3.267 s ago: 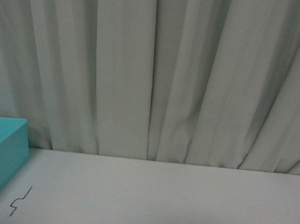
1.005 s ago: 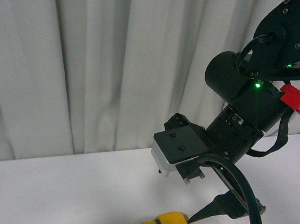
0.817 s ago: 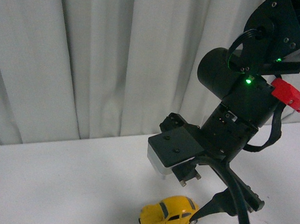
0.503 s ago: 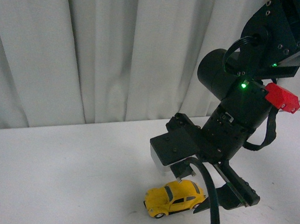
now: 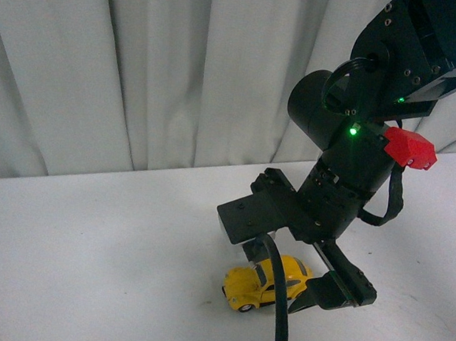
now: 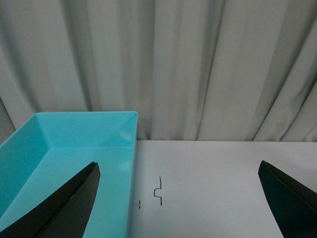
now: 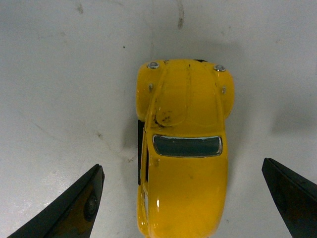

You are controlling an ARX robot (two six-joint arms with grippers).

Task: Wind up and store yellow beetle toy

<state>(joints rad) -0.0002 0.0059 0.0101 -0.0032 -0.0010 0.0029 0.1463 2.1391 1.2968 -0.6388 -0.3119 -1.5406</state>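
In the front view, the right arm [image 5: 345,188] is seen entering from 1 o'clock and is bent down toward the white surface [image 5: 88,246]. A red block [image 5: 407,147] is fixed to the arm, and a green light [image 5: 351,131] is lit just beside it. The yellow beetle toy [image 5: 244,287] is found on the surface at about 5 o'clock from the frame's centre. It is partly covered by the arm's black cable [image 5: 281,325], and its length is laid along a line from 8 o'clock to 2 o'clock. A pleated grey curtain [image 5: 141,69] is hung behind the surface.

In the right wrist view, the right claw [image 7: 181,166] is shown released. Its dark fingertips [image 7: 86,198] are spread wide on either side of the toy and kept apart from its body, so nothing is gripped. The toy is seen from above, with two small silver headlights [image 7: 153,65], a dark windscreen [image 7: 186,146] and a dark scuff [image 7: 161,119] on the bonnet.

In the left wrist view, the left claw [image 6: 178,166] is likewise shown released, with nothing held between its widely parted tips. Beyond it, a turquoise tray [image 6: 130,148] is set on the surface, and a small black pen mark [image 6: 158,191] is drawn just beside the tray.
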